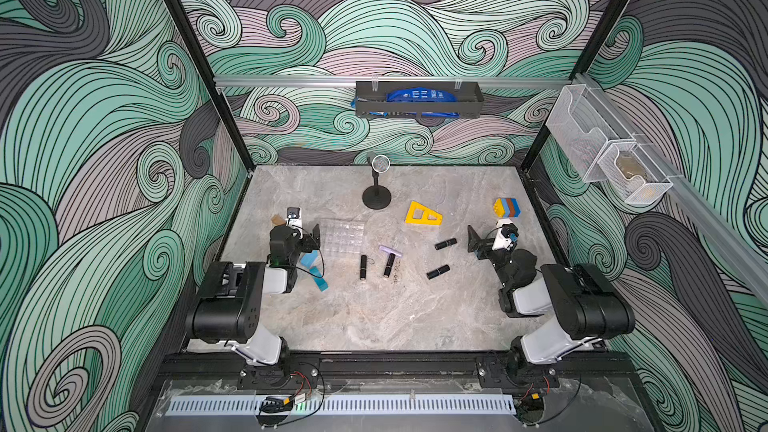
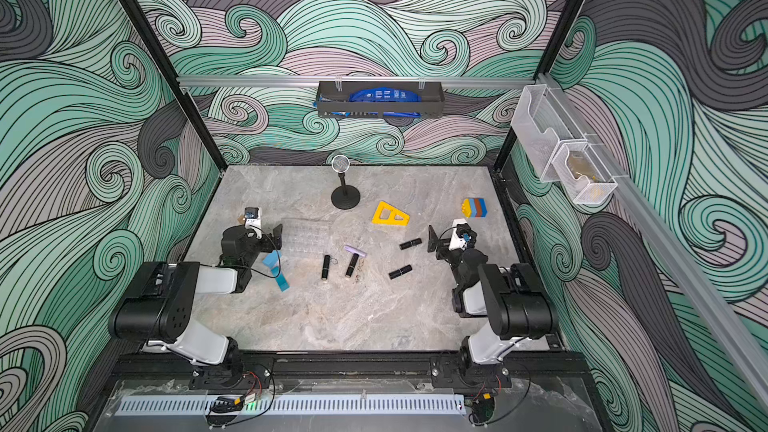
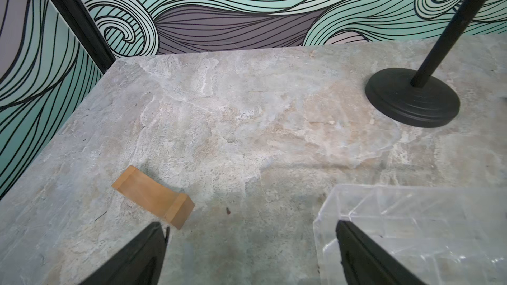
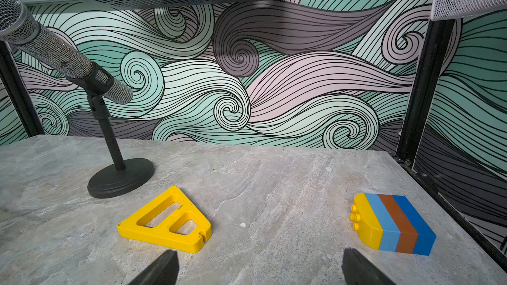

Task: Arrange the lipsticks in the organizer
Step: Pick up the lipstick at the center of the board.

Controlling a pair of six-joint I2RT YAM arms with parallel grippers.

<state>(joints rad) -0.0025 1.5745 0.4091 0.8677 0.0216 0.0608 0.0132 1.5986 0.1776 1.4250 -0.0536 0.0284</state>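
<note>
Lipsticks (image 1: 363, 268): you have four black tubes, all lying flat on the table (image 1: 374, 317), none in the organizer (image 1: 343, 238) yet.
Where: two lie side by side just in front of the organizer. The other two (image 1: 438, 272) lie nearer your right arm, well apart from the organizer.
Crowding: a lilac piece (image 1: 390, 251) sits at the far end of one middle tube and seems to touch it.
Handling: expect them to be light, stiff and smooth. Being round, they will likely roll if nudged and slip in a weak pinch.
Hold: pinch across the barrel, close to the middle seam. A grip on one end alone may pull the cap off.
Organizer: it is clear, thin-walled and probably light, so it may slide if you push a tube in off-centre. The cells look narrow, so drop each tube in upright.
Left gripper (image 3: 251, 228): its jaws are spread wide and hold nothing. One finger (image 3: 356, 253) hangs at the organizer's near corner; you cannot tell whether it touches.
Right gripper (image 4: 260, 253): its jaws are spread wide and empty over bare table. No tube shows in its wrist view.
</note>
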